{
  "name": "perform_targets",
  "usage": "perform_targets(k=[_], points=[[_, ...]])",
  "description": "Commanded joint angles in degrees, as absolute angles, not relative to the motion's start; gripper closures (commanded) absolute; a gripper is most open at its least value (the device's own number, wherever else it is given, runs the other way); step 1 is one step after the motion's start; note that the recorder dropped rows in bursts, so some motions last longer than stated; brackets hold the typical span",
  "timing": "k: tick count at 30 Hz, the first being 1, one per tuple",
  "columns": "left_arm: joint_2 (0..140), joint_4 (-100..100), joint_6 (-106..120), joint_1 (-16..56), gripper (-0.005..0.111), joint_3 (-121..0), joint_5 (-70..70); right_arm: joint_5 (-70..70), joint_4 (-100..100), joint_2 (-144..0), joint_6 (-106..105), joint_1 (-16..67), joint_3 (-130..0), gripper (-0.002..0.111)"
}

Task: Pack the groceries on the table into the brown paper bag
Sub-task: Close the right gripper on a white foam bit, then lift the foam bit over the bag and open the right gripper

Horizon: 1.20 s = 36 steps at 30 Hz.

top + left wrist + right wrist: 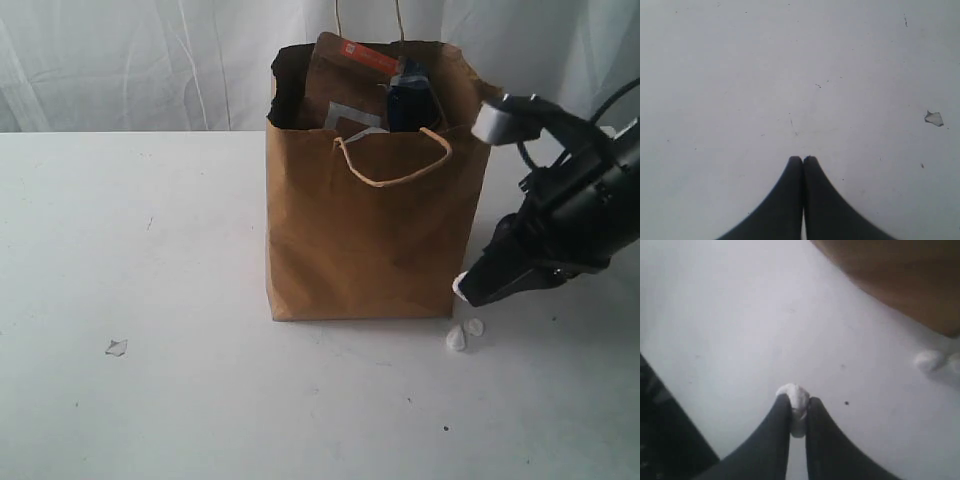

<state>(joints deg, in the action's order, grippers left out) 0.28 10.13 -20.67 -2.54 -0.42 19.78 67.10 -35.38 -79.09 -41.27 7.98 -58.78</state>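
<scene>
brown paper bag (pixel 370 240) upright; r fingers (pixel 771 442) pinch white lump (pixel 796 399)

Upright bag (pixel 370 230) mid table (pixel 150 250), mouth crowded by pouch (pixel 340 85) and packet (pixel 410 100), open surface to its left, white lumps (pixel 458 338) at its right corner.

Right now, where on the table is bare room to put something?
Free: the wide white table left of the tall brown paper bag, bordered only by a tiny pale flake, and the strip in front. Crowded: right of the bag, where the right end effector, shut on a small white lump, hangs near two white lumps.
</scene>
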Motion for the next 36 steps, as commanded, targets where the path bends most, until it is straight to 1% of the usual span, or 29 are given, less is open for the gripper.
perform_targets(k=[1,8,11,18,21,26,29,33,36], points=[[0.0,10.1,-20.7,-2.4,0.107,0.0,22.0,70.0,-45.0,-72.6,-40.7,8.0,-58.7,0.108],[0.0,10.1,-20.7,-2.4,0.107,0.0,22.0,70.0,-60.7,-66.4,-43.7,8.0,-58.7,0.108],[0.0,10.1,-20.7,-2.4,0.107,0.0,22.0,70.0,-71.8,-66.1,-47.5,8.0,-58.7,0.108],[0.0,10.1,-20.7,-1.0,0.107,0.0,22.0,46.7,-94.6,-68.4,-71.3,8.0,-58.7,0.108],[0.0,10.1,-20.7,0.7,0.107,0.0,22.0,44.8,-99.4,-71.9,-78.6,8.0,-58.7,0.108],[0.0,10.1,-20.7,1.7,0.107,0.0,22.0,47.0,-99.9,-79.8,-81.4,10.8,-60.9,0.108],[0.0,10.1,-20.7,1.7,0.107,0.0,22.0,46.4,-99.9,-84.4,-87.7,13.0,-62.9,0.108],[0.0,10.1,-20.7,1.7,0.107,0.0,22.0,43.6,-99.9,-88.2,-94.2,13.7,-64.4,0.108],[0.0,10.1,-20.7,1.7,0.107,0.0,22.0,41.3,-99.9,-89.7,-94.8,13.7,-64.5,0.102]])
